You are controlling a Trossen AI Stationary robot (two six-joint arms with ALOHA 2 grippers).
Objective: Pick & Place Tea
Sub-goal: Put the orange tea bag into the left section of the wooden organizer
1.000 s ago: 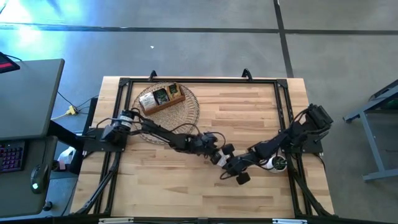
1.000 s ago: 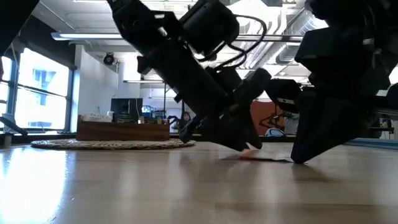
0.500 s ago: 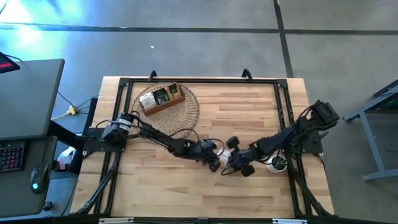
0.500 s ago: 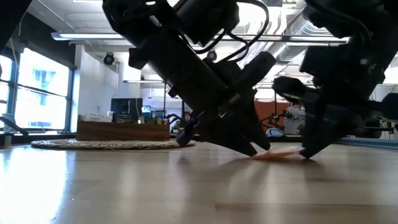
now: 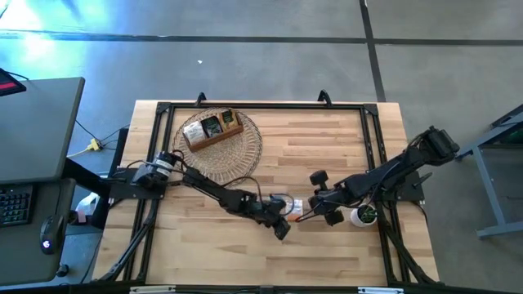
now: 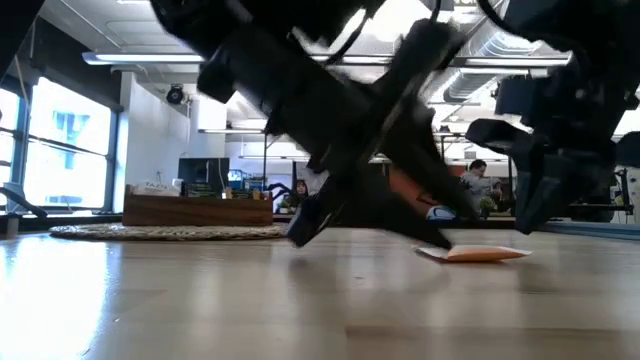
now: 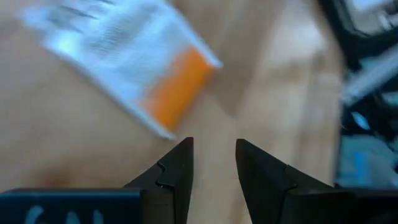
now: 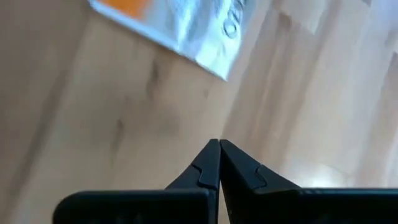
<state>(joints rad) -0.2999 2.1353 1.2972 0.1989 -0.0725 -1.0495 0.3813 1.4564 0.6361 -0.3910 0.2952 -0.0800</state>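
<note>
sachet: lying flat on the table, looks free
my left tool: spread, empty
my right tool: pressed together, empty
tip: straddle one edge before pinching

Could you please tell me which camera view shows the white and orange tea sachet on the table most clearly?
The left wrist view: the tea sachet fills much of it, its white part and orange band visible. The right wrist view shows only part of it. The low view shows it edge-on. The high view shows only a sliver between the arms.
</note>
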